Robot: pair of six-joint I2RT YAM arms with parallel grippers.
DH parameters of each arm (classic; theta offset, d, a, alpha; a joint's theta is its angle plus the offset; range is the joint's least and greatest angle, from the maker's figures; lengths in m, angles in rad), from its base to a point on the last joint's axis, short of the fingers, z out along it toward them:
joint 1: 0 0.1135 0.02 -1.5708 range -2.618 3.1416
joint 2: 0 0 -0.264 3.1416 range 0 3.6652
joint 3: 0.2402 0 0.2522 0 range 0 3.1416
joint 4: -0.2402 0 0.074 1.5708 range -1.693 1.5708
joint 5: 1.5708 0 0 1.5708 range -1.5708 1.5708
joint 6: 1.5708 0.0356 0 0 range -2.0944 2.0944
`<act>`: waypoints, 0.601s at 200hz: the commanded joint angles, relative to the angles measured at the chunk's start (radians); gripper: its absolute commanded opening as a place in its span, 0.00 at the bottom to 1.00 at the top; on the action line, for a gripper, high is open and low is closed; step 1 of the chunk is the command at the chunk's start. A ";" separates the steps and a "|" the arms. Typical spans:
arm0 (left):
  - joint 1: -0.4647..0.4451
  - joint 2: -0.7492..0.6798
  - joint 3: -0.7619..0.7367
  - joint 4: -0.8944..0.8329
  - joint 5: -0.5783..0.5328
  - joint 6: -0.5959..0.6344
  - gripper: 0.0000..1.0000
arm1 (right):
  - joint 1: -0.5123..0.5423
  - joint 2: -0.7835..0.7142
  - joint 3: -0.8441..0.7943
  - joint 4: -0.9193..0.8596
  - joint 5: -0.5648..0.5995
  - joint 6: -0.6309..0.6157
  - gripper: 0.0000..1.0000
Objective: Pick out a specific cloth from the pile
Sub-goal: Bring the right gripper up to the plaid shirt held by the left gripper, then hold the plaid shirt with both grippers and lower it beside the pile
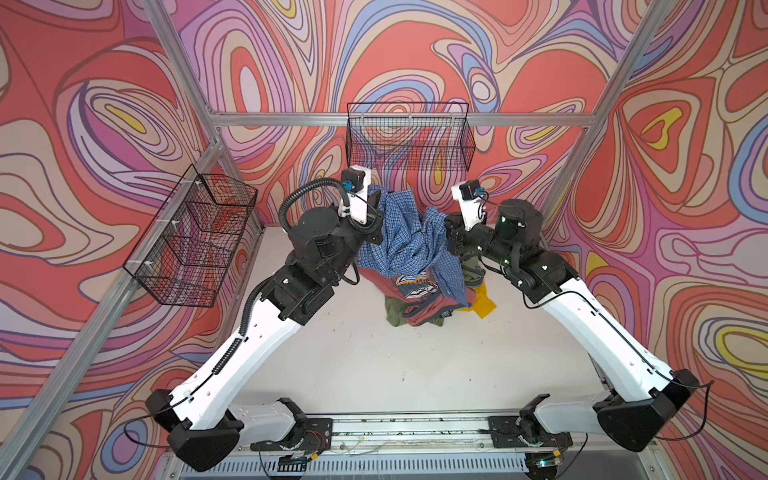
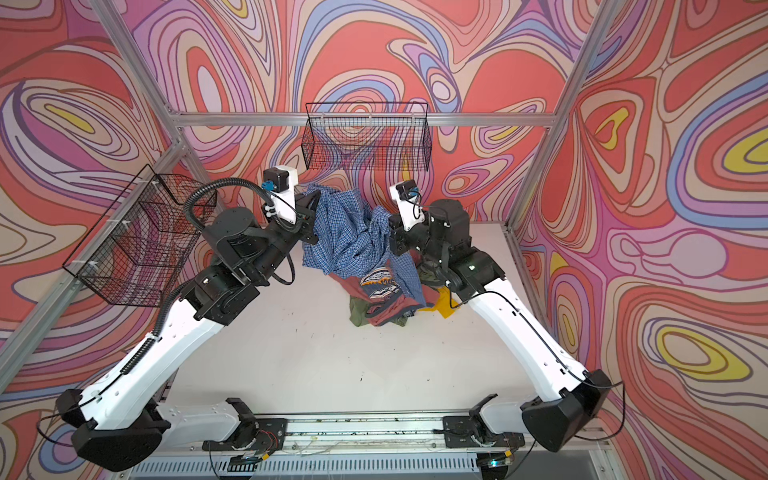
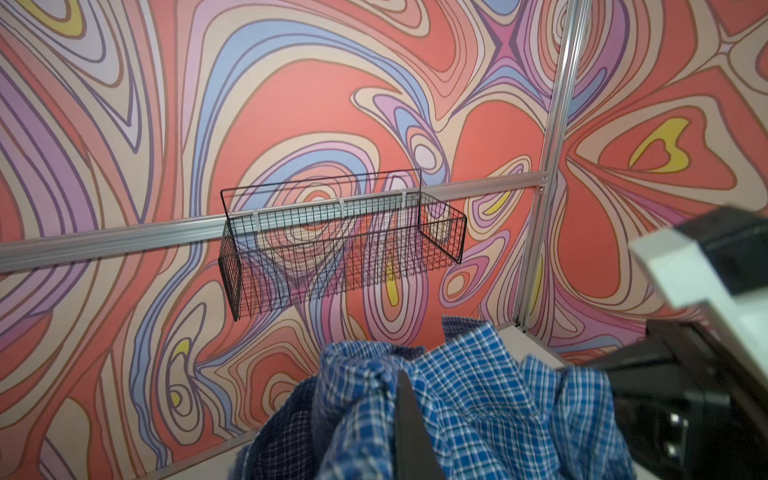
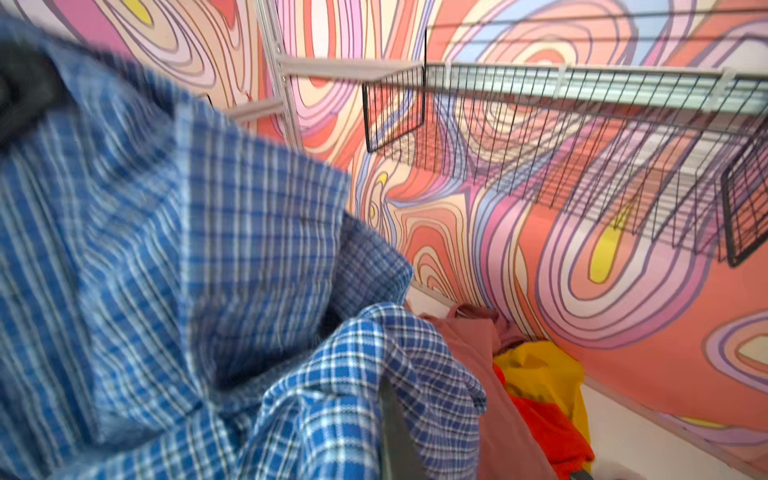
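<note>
The cloth [image 1: 405, 239] [image 2: 343, 235], a blue and white checked shirt, hangs stretched between both grippers above the back of the table. My left gripper [image 1: 372, 214] [image 2: 312, 212] is shut on its left end; in the left wrist view the cloth [image 3: 478, 395] bunches around the gripper [image 3: 399, 401]. My right gripper [image 1: 448, 227] [image 2: 394, 235] is shut on its right end, where the cloth [image 4: 166, 249] wraps over the gripper [image 4: 388, 401]. Its lower part drapes onto the pile [image 1: 419, 301] [image 2: 384, 303], topped by a pink T-shirt with a printed badge [image 1: 415, 286].
An olive garment [image 1: 392, 313] and a yellow piece [image 1: 484, 301] [image 4: 540, 374] edge the pile, with red fabric [image 4: 544, 432] beside it. A wire basket [image 1: 409, 137] [image 3: 340, 249] hangs on the back wall, another wire basket [image 1: 195, 237] on the left wall. The white table [image 1: 374, 365] stretches toward the front.
</note>
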 commanded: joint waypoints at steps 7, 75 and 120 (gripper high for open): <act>0.001 -0.064 -0.101 0.055 -0.019 0.026 0.00 | 0.015 0.084 0.056 0.120 -0.135 0.212 0.00; 0.001 -0.225 -0.236 0.041 -0.275 0.152 0.00 | 0.227 0.407 0.334 0.255 -0.181 0.329 0.00; 0.013 -0.339 -0.345 0.050 -0.486 0.245 0.00 | 0.298 0.668 0.562 0.361 -0.261 0.458 0.00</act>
